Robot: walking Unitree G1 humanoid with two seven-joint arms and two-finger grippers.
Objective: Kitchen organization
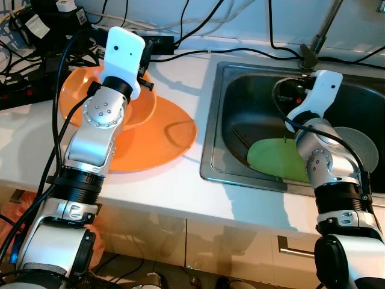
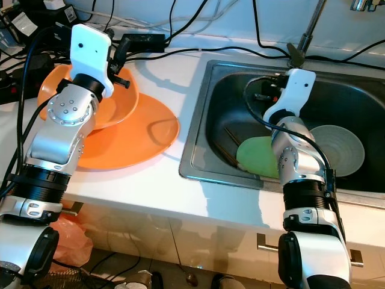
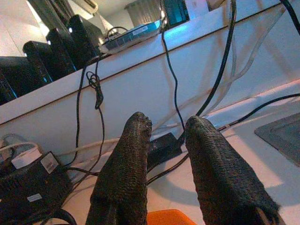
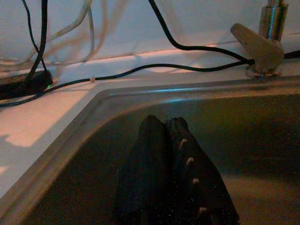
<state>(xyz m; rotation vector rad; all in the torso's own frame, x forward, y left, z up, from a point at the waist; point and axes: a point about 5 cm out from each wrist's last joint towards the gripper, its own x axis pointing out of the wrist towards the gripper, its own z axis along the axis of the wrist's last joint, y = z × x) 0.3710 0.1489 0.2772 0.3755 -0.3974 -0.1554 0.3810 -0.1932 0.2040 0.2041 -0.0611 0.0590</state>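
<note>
- Orange plates (image 1: pixel 162 138) sit stacked on my counter (image 1: pixel 180 186); left fingers (image 3: pixel 164 140) hover above them, slightly parted, empty.
- Right fingers (image 4: pixel 164 136) pressed together, empty, inside sink (image 1: pixel 240 78) near green plate (image 1: pixel 274 158).

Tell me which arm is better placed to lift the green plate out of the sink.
Right, probably. The right pincer, shut, hangs inside the steel sink just behind the flat green plate. The left pincer, open, is over the orange dishes on the counter.
</note>
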